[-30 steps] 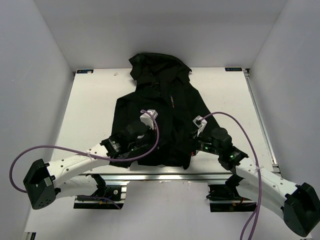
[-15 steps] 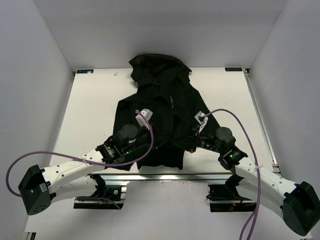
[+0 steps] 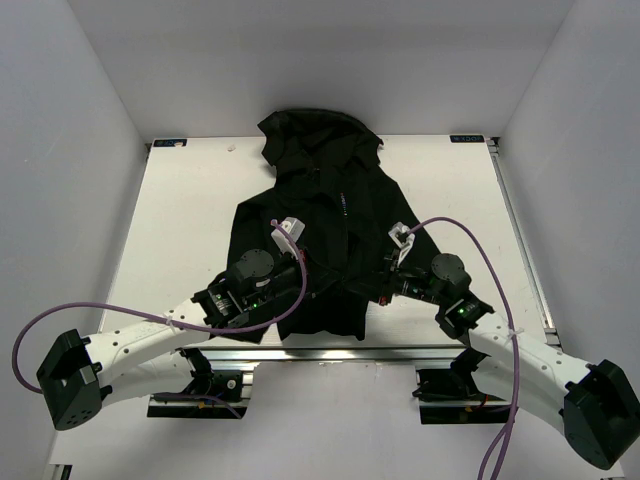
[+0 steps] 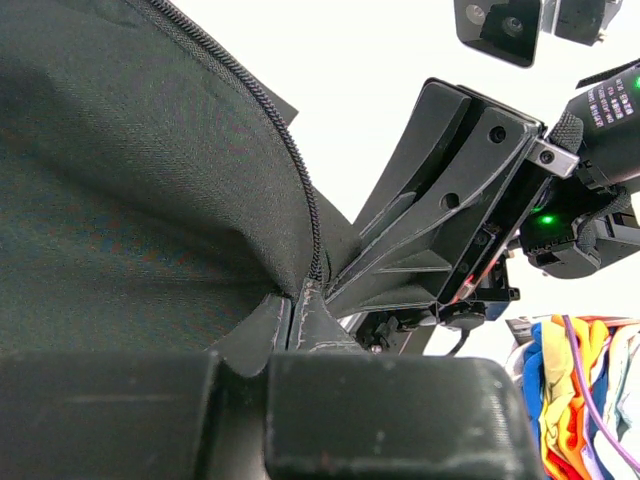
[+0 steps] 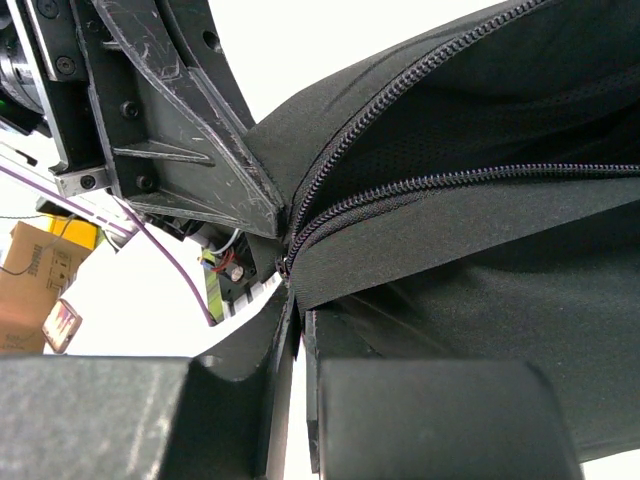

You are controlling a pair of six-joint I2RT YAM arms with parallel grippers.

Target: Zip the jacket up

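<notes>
The black jacket (image 3: 322, 215) lies flat on the white table (image 3: 180, 220), hood at the far side, front open. Its lower hem is lifted between the two arms. My left gripper (image 3: 338, 284) reaches in from the left and my right gripper (image 3: 373, 291) from the right, tips almost touching. In the left wrist view my left gripper (image 4: 295, 305) is shut on the fabric at the foot of one zipper row (image 4: 288, 150), with the right gripper's fingers (image 4: 450, 200) just beyond. In the right wrist view my right gripper (image 5: 298, 300) is shut on the hem where two zipper rows (image 5: 400, 185) converge.
A metal rail (image 3: 320, 352) runs along the table's near edge between the arm bases. Grey walls close in the left, right and far sides. A pile of coloured cloth (image 4: 575, 390) and a cardboard box (image 5: 35, 270) show beyond the table in the wrist views.
Both grippers have risen a little. The jacket's lower hem has gathered narrower between the grippers. Both grips have stayed shut.
</notes>
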